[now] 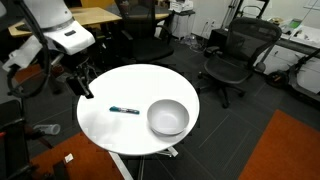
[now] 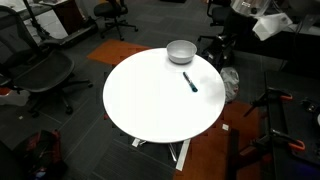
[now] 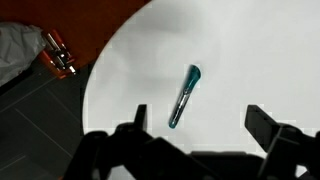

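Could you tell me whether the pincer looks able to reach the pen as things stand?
Probably yes: the pincer is open, the pen lies flat on the table just ahead of it with nothing between, and the bowl stands apart.

A marker [image 1: 124, 109] lies on the table [image 1: 140, 85] near a bowl [image 1: 168, 118]; the gripper [image 1: 84, 86] hangs over the table's edge beside the marker. A chair [image 1: 228, 55] stands behind the table.

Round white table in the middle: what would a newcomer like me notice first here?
The round white table stands out among dark office chairs. A small teal pen lies on it, and a pale bowl sits further along, near the table's edge. The claw hangs open close to the pen, not touching it.
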Controlling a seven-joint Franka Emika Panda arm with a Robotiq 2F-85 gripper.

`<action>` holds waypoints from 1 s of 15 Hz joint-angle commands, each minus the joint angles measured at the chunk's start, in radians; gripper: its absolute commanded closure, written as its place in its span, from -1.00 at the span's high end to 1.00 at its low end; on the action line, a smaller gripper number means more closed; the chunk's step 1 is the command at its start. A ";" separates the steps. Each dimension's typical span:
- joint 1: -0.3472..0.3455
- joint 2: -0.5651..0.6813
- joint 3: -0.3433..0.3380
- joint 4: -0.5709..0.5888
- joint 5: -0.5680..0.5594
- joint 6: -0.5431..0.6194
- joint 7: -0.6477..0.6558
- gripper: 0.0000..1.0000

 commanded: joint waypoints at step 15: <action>0.102 0.506 -0.111 0.367 0.108 0.039 0.209 1.00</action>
